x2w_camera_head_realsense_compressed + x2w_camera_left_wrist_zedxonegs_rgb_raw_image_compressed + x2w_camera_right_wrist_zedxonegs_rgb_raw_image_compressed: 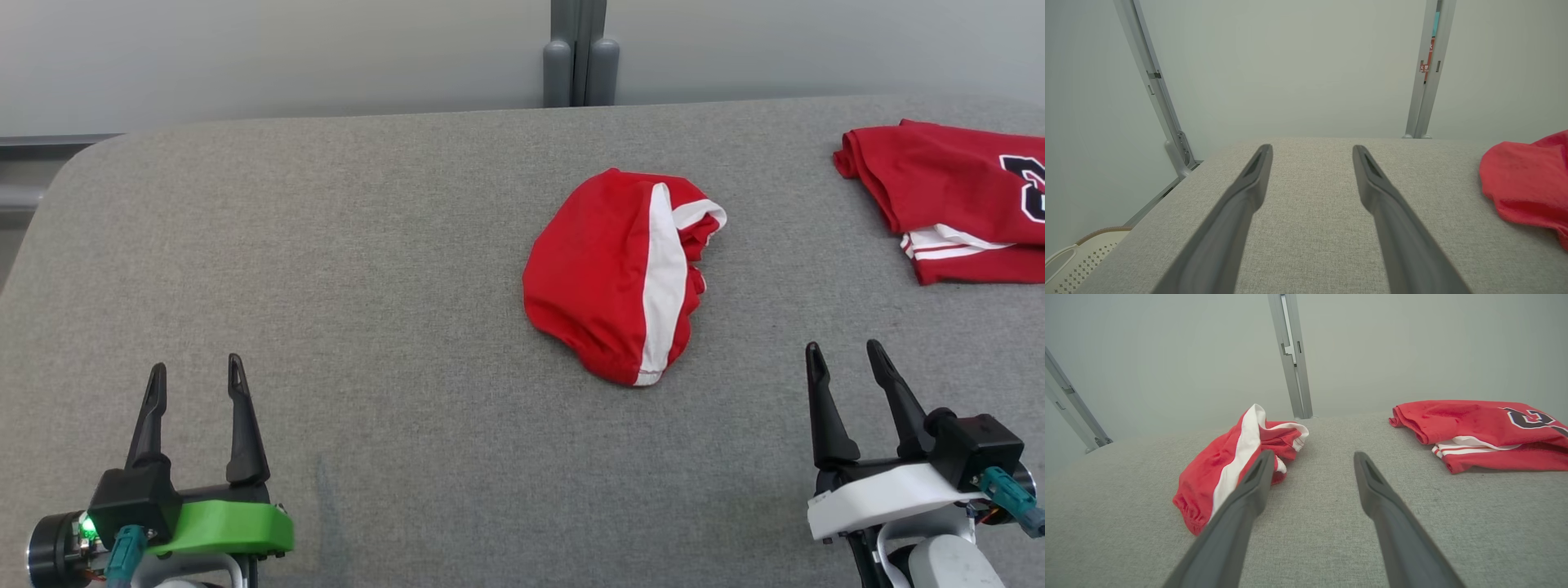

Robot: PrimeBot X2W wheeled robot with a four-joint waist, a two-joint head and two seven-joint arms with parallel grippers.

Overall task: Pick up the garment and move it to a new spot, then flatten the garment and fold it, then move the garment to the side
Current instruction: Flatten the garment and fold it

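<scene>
Garment [624, 278] lies crumpled at table [326, 245] ctr, stripe running near-to-far, ahead & left of right gripper [843, 347] (the nearer arm); left gripper [197, 363] well apart. Both grippers spread wide, holding nothing.

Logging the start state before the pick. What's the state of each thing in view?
red-and-white garment: crumpled in a heap, not held.
red jersey: folded over, lying flat, partly out of frame on the right.
left gripper: open, empty, well clear of the garment.
right gripper: open, empty, nearer the garment, not touching it.
</scene>
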